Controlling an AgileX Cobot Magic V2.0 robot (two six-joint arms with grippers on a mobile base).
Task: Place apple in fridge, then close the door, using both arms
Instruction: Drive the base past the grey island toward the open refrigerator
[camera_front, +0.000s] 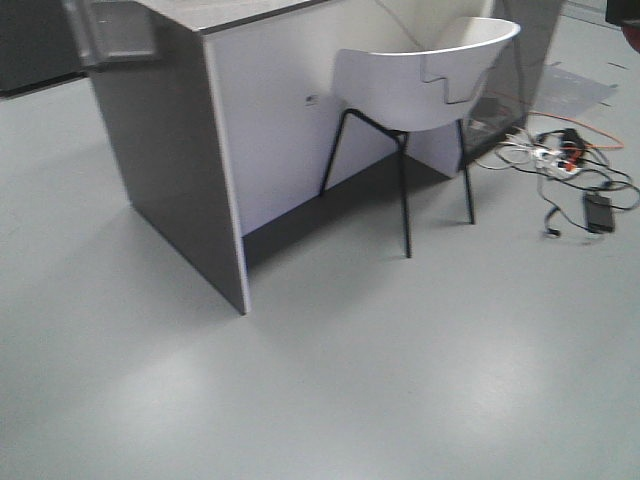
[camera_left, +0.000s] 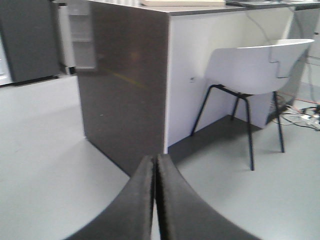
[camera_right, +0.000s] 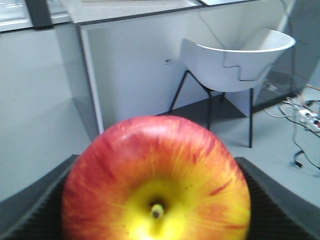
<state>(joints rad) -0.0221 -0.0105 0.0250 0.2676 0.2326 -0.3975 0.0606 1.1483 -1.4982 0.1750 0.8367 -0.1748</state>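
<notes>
The apple (camera_right: 156, 170), red with yellow streaks, fills the lower right wrist view, stem end toward the camera. My right gripper (camera_right: 156, 215) is shut on it, with a black ribbed finger (camera_right: 30, 210) on each side. My left gripper (camera_left: 155, 162) is shut and empty, its black fingers pressed together above the floor. The dark grey fridge (camera_left: 30, 40) shows at the far upper left of the left wrist view. Beside it is the door's white lining with clear bins (camera_left: 77, 35), also in the front view (camera_front: 110, 30). Part of my right gripper shows in the front view.
A grey-sided counter (camera_front: 170, 170) with a white front panel stands ahead. A white chair (camera_front: 420, 80) with thin black legs is tucked against it. Loose cables and a power strip (camera_front: 565, 160) lie on the grey floor at right.
</notes>
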